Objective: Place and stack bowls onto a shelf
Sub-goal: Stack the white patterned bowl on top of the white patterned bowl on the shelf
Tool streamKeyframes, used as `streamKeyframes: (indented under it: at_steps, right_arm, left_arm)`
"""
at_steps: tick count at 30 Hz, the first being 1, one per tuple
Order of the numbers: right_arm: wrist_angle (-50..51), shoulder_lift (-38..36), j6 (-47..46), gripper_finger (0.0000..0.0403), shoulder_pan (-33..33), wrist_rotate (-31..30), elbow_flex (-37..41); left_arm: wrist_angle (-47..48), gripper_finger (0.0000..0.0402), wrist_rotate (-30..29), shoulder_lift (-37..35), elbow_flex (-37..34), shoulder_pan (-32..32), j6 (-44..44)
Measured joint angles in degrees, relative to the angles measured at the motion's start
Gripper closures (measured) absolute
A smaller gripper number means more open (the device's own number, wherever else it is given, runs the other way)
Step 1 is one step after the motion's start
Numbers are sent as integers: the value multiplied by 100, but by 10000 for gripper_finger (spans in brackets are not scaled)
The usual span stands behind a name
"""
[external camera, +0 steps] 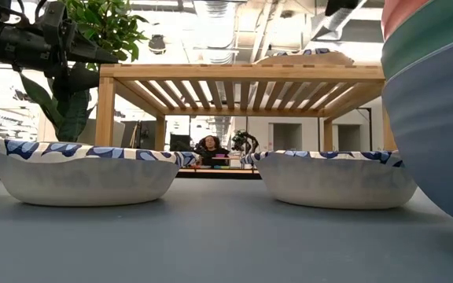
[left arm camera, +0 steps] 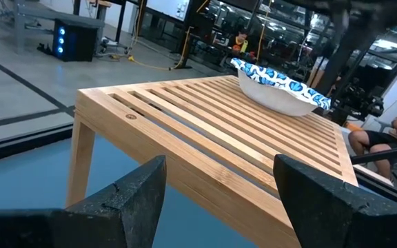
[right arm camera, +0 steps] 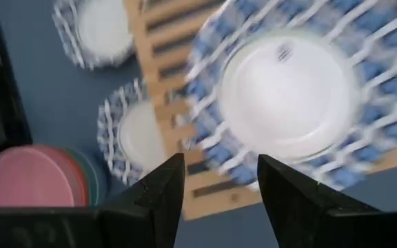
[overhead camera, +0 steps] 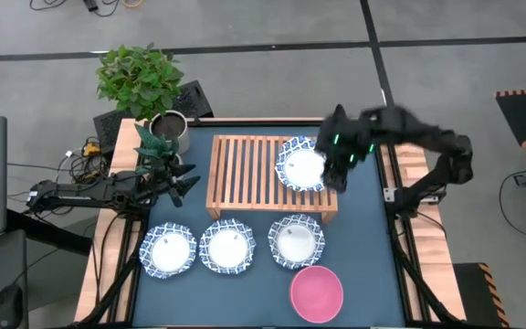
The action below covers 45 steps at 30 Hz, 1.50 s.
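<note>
Tabletop of dark blue (overhead camera: pixel 363 210) carries a low slatted light-wood shelf (overhead camera: pixel 245 174), no readable writing anywhere. One white bowl with a blue patterned rim (overhead camera: pixel 301 166) sits on the shelf's right end. Three matching bowls (overhead camera: pixel 228 246) line the table in front, beside a pink bowl (overhead camera: pixel 316 292). Right gripper (overhead camera: pixel 341 169) hovers at the shelved bowl, jaws released; left gripper (overhead camera: pixel 183 181) waits left of the shelf, jaws wide.

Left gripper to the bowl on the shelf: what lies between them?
Only bare shelf slats. The left wrist view shows the open left gripper facing the patterned bowl across the empty slatted top.
</note>
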<state>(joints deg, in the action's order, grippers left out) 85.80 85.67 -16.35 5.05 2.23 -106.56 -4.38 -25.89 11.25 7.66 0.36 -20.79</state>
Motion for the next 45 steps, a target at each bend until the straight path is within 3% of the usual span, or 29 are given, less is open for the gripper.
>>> streamKeyframes:
  at_steps: [6,11,17,20,23,29,32,40,45]
  right_arm:
    - [-787,549,-959,195,-1307,-262,541]
    - [-1516,1209,-1109,195,-1954,-262,551]
    - [-2223,1956,-1114,195,-2102,-193,556]
    - [-2440,2149,-1097,195,-2020,240,466]
    - [-2386,2229,-1494,195,-1970,627,293]
    - [-1582,2141,-1770,195,-2191,665,71]
    - [-1116,1982,-1770,195,-2312,389,63]
    - [244,1755,-2519,195,-3192,-1058,65]
    - [350,1612,-3724,195,-3819,-1842,364]
  left_arm:
    - [4,148,119,-2,0,-2,-7]
    - [44,148,143,0,0,-2,6]
    - [56,148,144,0,0,-2,5]
    - [48,148,156,0,0,-2,-94]
    - [62,148,164,-2,0,-2,-270]
    - [76,148,193,0,0,0,-276]
    - [74,148,87,0,0,0,-241]
    - [204,148,122,-2,0,-2,-243]
    - [258,148,122,0,-2,0,-543]
